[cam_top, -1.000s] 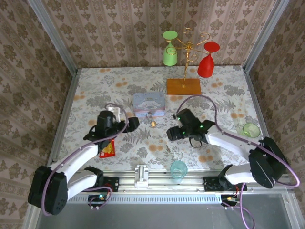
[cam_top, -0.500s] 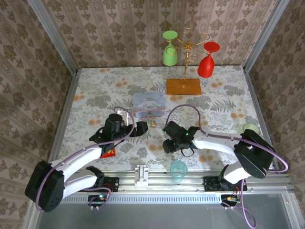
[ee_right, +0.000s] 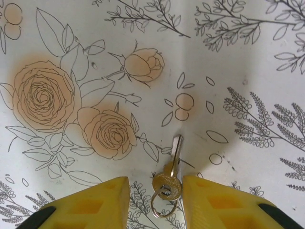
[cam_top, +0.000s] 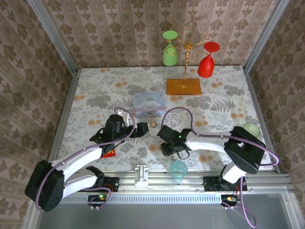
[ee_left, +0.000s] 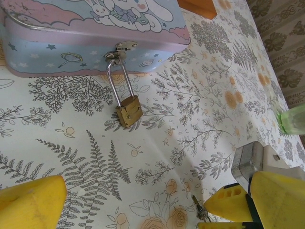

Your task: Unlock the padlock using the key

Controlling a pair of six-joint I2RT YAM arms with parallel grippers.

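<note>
Floral cloth covers the counter [cam_top: 95,95] in the top view, with patterned walls around it. A pale blue tin [cam_top: 149,104] sits mid-counter with its lid down. The padlock [cam_top: 153,123] lies just off the tin's near side. The left claw [cam_top: 140,130] is near the padlock, and the right claw [cam_top: 167,144] is to its right. A teal cup [cam_top: 178,169] stands at the near edge.

From the left wrist, the padlock [ee_left: 128,111] hangs by its shackle [ee_left: 116,83] from the tin's [ee_left: 95,33] hasp. Its long axis runs from the hasp toward the camera, brass body nearest. The left claw [ee_left: 136,193] is spread wide, gripping nothing.

From the right wrist, the key [ee_right: 174,160] lies flat on the cloth, blade pointing away and ring [ee_right: 164,196] nearest. The right claw [ee_right: 155,183] is parted, its fingers [ee_right: 90,202] either side of the ring.
</note>
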